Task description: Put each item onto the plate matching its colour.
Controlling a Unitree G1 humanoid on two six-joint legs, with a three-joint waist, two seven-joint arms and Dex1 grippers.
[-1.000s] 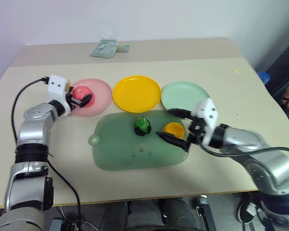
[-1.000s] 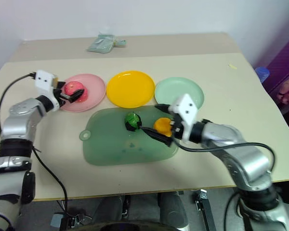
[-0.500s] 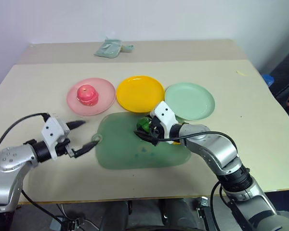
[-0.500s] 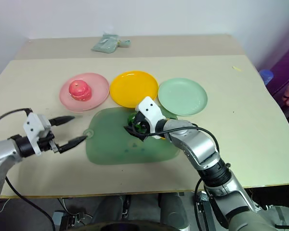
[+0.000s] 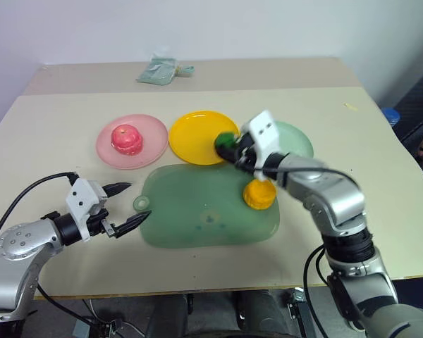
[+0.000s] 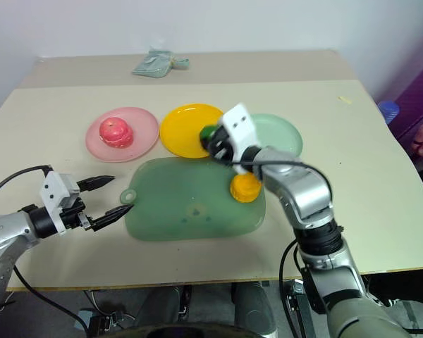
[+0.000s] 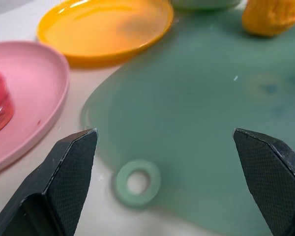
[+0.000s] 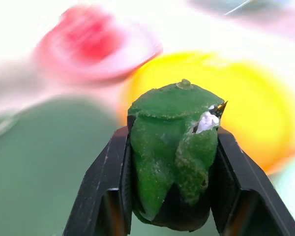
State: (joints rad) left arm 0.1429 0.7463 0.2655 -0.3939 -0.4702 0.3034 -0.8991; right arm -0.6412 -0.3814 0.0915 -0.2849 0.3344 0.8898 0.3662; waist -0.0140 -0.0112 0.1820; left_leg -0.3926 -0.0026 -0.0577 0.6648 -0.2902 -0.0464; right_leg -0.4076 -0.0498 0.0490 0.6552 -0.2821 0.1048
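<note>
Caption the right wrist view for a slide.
Two black fingers clamp the dark green toy food above the yellow plate.

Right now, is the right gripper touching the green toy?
Touching. The right wrist view shows the right gripper with both fingers pressed against the green toy.

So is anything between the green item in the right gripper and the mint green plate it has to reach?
Nothing visible. The right gripper holds the green item lifted over the yellow plate's right edge, and the mint green plate sits right beside that one with a bare surface. The orange item rests on the green board, off the path.
</note>
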